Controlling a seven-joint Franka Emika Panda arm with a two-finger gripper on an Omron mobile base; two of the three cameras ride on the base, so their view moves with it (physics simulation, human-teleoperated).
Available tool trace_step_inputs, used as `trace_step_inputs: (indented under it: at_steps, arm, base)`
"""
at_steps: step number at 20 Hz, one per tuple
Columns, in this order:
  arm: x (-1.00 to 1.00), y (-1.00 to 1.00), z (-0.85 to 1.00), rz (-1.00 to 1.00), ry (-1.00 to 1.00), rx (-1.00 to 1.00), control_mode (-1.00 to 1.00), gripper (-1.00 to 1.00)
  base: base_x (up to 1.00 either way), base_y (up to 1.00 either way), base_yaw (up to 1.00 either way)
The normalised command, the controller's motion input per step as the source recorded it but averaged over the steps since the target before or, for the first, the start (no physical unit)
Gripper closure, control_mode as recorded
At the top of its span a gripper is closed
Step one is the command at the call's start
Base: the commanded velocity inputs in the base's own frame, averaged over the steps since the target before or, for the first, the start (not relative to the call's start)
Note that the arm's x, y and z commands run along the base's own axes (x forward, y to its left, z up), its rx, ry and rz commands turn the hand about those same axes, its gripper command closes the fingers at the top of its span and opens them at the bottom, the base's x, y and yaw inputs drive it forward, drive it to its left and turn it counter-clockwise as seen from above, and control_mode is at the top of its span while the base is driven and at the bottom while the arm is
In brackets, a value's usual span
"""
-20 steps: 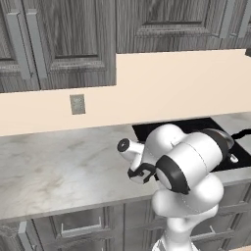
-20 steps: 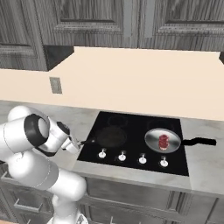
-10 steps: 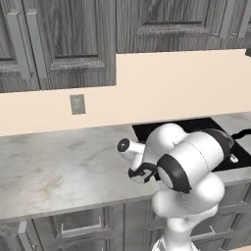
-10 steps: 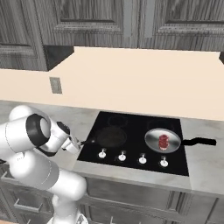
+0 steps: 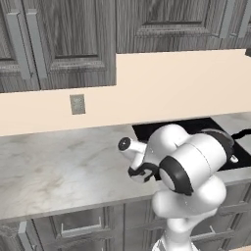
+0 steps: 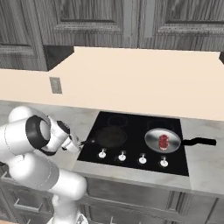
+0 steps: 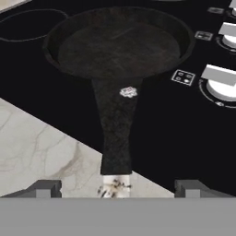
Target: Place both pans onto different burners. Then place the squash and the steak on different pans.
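Resting on flat black glass cooktop (image 6: 131,131): round matte black frying pan (image 7: 117,44) on front-left burner, long black handle (image 7: 116,133) running out over marble counter (image 7: 41,152). Two-finger dark gripper (image 7: 117,188) at handle's end, fingertips (image 7: 44,189) spread wide, either side of handle, gripping nothing. Shiny silver steel pan (image 6: 162,141) on right burner, well apart from black pan, flat dark-red steak (image 6: 163,141) lying inside it. White knobs (image 6: 122,155) along cooktop front. Squash location cannot tell.
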Motion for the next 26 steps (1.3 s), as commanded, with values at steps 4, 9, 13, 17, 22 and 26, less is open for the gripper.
trace_step_inputs:
  at_steps: [4,9,13,17,22,26]
  arm:
    - [0.0,-0.02,0.49,0.0,0.0,0.06,-1.0,-1.0]
    - [0.0,-0.02,0.52,0.0,0.0,0.08,-1.0,-1.0]
    - [-0.15,-0.29,0.42,0.03,0.0,0.07,-1.0,-1.0]
    - [-0.29,-0.38,0.27,0.15,0.0,0.01,-1.0,-1.0]
    - [-0.24,-0.21,0.33,0.17,0.03,0.0,-1.0,-1.0]
    - [-0.41,-0.13,0.35,0.16,0.07,0.01,-1.0,-1.0]
  base:
    - [0.0,0.0,0.0]
    - [0.0,0.0,0.0]
    - [0.0,0.0,0.0]
    - [0.0,0.0,0.0]
    - [0.0,0.0,0.0]
    - [0.0,0.0,0.0]
